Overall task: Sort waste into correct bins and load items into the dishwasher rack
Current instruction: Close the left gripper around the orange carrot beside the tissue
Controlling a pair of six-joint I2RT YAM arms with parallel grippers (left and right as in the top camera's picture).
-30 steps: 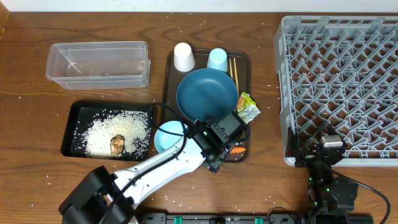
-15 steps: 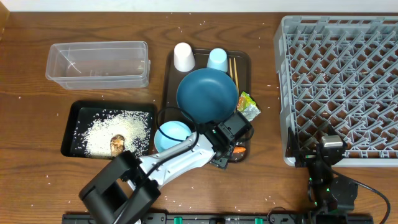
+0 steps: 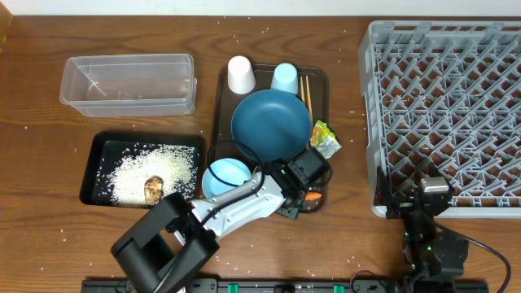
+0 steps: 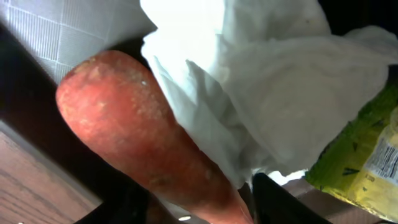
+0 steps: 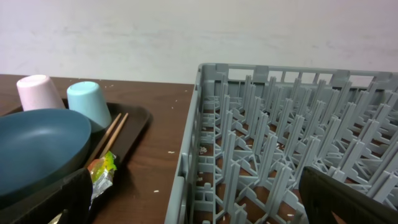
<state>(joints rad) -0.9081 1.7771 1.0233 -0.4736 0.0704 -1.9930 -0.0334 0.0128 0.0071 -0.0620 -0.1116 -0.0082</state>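
Your left gripper (image 3: pixel 301 194) sits low over the near right corner of the dark brown serving tray (image 3: pixel 221 106), just beside the light blue bowl (image 3: pixel 224 177). In the left wrist view the carrot (image 4: pixel 137 137) runs narrow end first between its two dark fingers (image 4: pixel 280 199), with the crumpled tissue (image 4: pixel 261 81) lying against it and the foil wrapper (image 4: pixel 360 155) beyond. You cannot tell from these views whether the jaws are pinching the carrot or only flanking it. Your right gripper (image 5: pixel 196 202) is spread wide and holds nothing, near the front edge of the dishwasher rack (image 3: pixel 456 98). Rice (image 3: pixel 138 175) and the brown lump (image 3: pixel 153 189) lie in the black tray (image 3: pixel 94 163).
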